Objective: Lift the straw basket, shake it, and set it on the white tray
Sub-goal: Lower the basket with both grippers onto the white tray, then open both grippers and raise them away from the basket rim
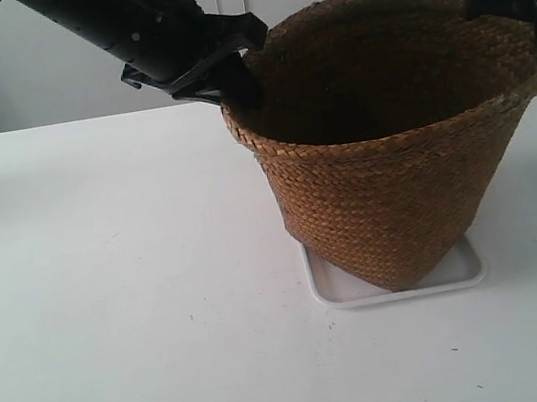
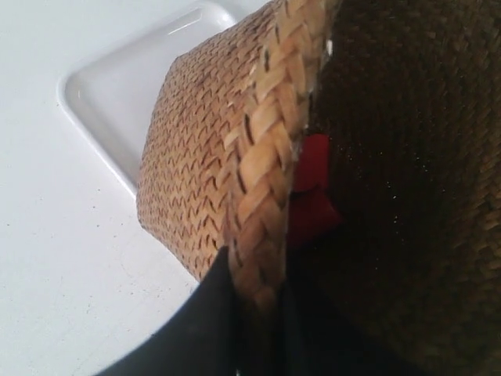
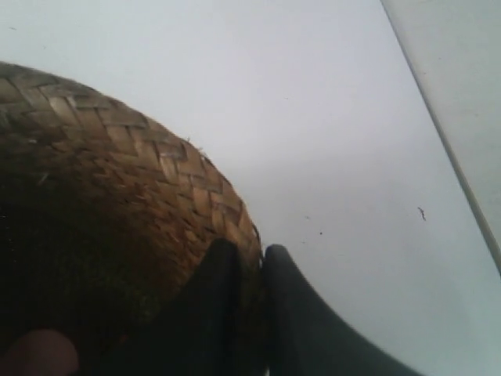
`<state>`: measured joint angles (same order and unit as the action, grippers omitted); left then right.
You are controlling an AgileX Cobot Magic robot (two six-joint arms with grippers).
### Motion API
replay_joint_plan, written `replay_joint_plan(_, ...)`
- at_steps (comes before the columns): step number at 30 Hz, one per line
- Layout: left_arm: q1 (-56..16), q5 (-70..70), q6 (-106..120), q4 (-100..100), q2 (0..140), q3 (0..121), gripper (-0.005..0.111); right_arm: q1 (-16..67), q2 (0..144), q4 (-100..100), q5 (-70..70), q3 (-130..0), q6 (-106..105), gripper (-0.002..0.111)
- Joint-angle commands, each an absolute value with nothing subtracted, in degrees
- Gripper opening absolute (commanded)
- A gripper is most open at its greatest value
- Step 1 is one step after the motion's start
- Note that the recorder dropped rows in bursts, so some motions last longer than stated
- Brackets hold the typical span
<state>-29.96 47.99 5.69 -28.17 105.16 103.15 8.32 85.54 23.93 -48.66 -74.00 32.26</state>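
Nearest us on the surface (image 1: 117, 335) lies one tray (image 1: 334, 287), and the one basket (image 1: 396, 172) appears to stand with its base in it. We judge the basket light, rough rather than slippery, with soft walls, so the thick braided rim is the place to hold. Farther back, the left end effector (image 2: 254, 301) and the right end effector (image 3: 249, 270) each pinch that rim, one finger inside and one outside.

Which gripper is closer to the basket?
Neither: the left gripper is clamped on the basket rim, a finger on each side of it, and the right gripper is clamped on the rim too.
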Motion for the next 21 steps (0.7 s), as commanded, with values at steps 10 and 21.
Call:
replay_joint_plan(10, -28.7, 52.0, 11.3, -26.9, 104.6, 103.7, 0.082, 6.2, 85.7, 27.4, -48.9, -73.8, 28.5, 0.073)
replay_joint_plan(21, -28.7, 45.9, 11.8, -25.9, 101.3, 103.7, 0.082, 6.2, 81.0, 26.9, -40.7, -73.9, 28.7, 0.076)
